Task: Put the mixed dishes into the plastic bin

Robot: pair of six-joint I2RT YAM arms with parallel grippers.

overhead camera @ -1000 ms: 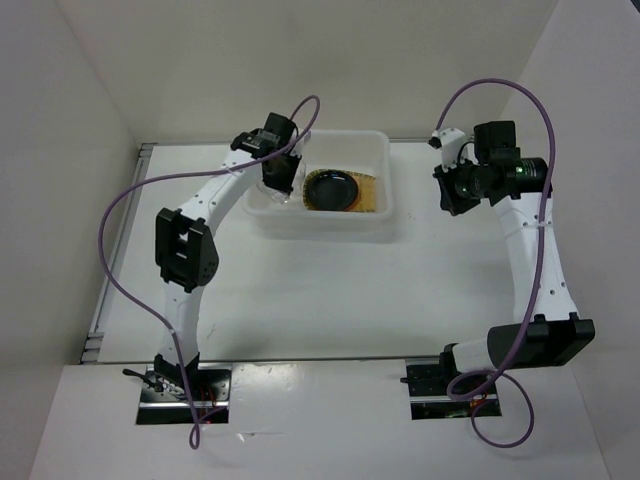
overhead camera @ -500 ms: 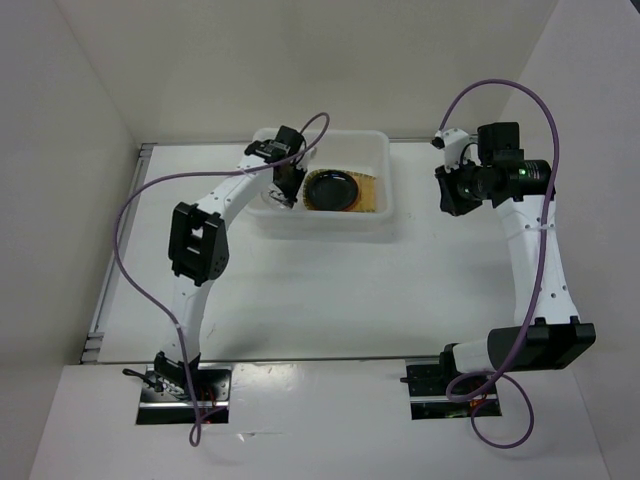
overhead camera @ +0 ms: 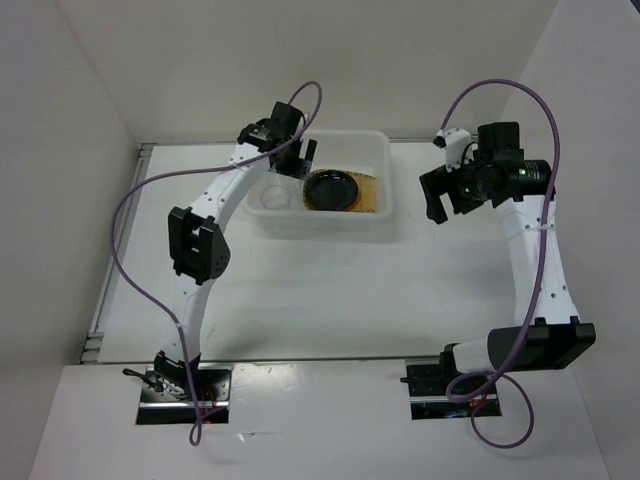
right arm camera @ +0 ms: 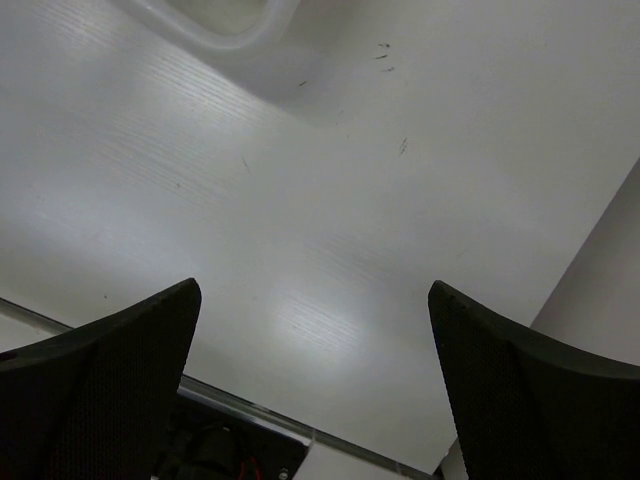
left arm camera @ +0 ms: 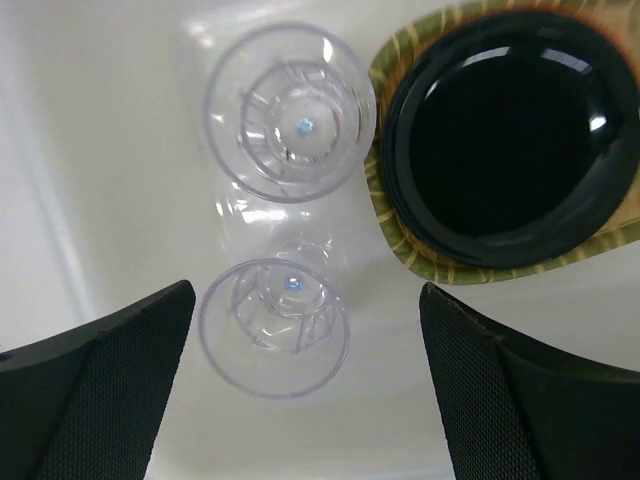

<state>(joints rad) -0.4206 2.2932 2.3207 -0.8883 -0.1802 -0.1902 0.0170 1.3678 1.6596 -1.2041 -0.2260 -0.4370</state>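
Left gripper just released and lifted; jaws wide apart, empty. Right gripper also sprang open, holds nothing, over table right of bin. Plastic bin holds clear cup, second clear cup beside it, black plate on bamboo tray. Orange plate not visible, maybe under black. Task looks near done.

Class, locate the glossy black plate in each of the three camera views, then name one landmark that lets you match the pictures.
Top external: the black plate lies upper centre, on the woven tray inside the plastic bin.
Left wrist: the plate, upper right, on that tray, beside two clear cups.
Right wrist: not in it.
Shared landmark: the plastic bin; its rounded corner shows at the right wrist view's top left.
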